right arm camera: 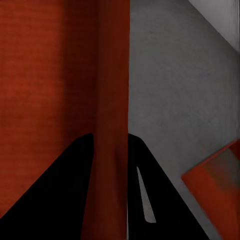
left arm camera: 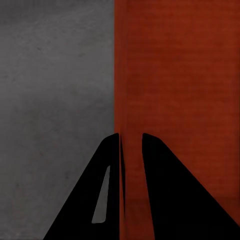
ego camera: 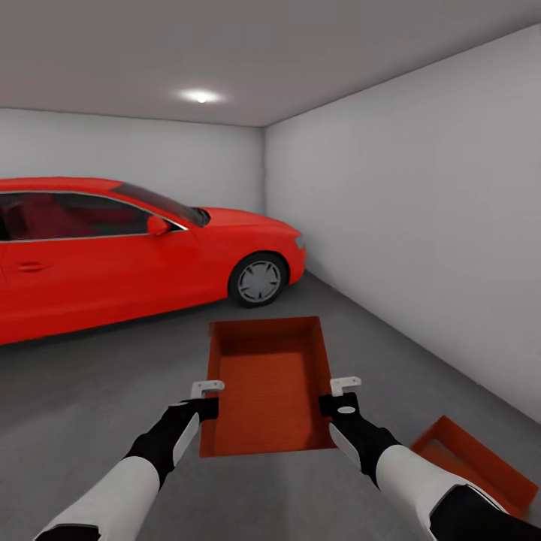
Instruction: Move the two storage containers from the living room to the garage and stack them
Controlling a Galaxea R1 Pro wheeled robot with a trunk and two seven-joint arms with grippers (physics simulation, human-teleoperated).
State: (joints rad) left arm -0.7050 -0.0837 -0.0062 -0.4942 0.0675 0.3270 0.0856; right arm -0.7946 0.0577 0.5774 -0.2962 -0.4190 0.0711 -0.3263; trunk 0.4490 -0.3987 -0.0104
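I am in the garage, holding one orange-red storage container level above the dark grey concrete floor. My left gripper is shut on its left wall, and the fingers straddle that wall in the left wrist view. My right gripper is shut on the right wall, one finger on each side of it. The ribbed inner base shows in both wrist views. The other storage container lies on the floor to the right of my right arm, seen as a corner.
A red car is parked ahead on the left, its front wheel just beyond the held container. A white wall runs along the right side, close behind the container on the floor.
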